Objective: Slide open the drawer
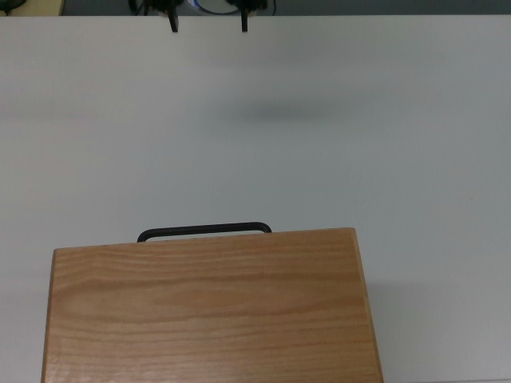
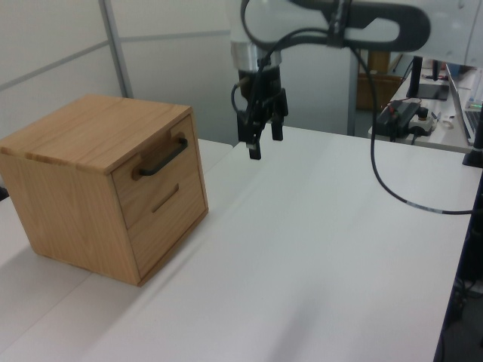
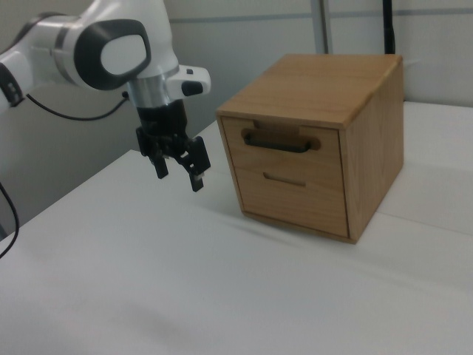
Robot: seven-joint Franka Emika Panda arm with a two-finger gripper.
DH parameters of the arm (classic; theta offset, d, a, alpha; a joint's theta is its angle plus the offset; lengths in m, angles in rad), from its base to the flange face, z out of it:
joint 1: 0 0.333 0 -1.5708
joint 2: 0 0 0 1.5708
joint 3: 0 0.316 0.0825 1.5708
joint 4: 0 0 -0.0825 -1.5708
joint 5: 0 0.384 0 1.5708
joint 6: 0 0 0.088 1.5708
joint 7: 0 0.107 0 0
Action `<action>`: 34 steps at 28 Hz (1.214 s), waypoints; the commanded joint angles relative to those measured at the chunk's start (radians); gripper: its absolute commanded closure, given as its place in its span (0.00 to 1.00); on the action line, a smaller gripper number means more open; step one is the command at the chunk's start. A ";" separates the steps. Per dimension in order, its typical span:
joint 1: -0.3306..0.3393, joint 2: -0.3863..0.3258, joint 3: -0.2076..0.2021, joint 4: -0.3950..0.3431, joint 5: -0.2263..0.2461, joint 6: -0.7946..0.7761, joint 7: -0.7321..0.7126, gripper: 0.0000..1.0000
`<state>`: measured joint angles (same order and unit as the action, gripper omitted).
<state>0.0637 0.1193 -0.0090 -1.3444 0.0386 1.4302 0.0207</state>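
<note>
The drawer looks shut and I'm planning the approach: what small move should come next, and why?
Probably bring the tool toward the black handle on the upper drawer and level with it. The drawer sits flush in the wooden cabinet, and the tool hangs open above the table, well clear of the handle, holding nothing.

White table [image 2: 317, 249] spans the scene. Wooden cabinet [image 2: 68, 196] sits on it, grained top [image 1: 207, 311] broad and flat. Behind the table, at the left view's right: a dark device with cables [image 2: 404, 115] on a bench.
</note>
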 commanded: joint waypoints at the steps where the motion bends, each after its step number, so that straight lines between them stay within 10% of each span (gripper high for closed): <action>1: -0.004 -0.081 -0.009 -0.074 0.038 0.003 0.013 0.00; 22: -0.053 -0.096 -0.014 -0.136 0.043 0.039 -0.013 0.00; 29: -0.076 -0.101 -0.014 -0.173 0.047 0.075 -0.324 0.00; 34: -0.087 -0.113 -0.029 -0.145 0.047 0.072 -0.257 0.00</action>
<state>-0.0139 0.0370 -0.0169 -1.4769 0.0660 1.4854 -0.2355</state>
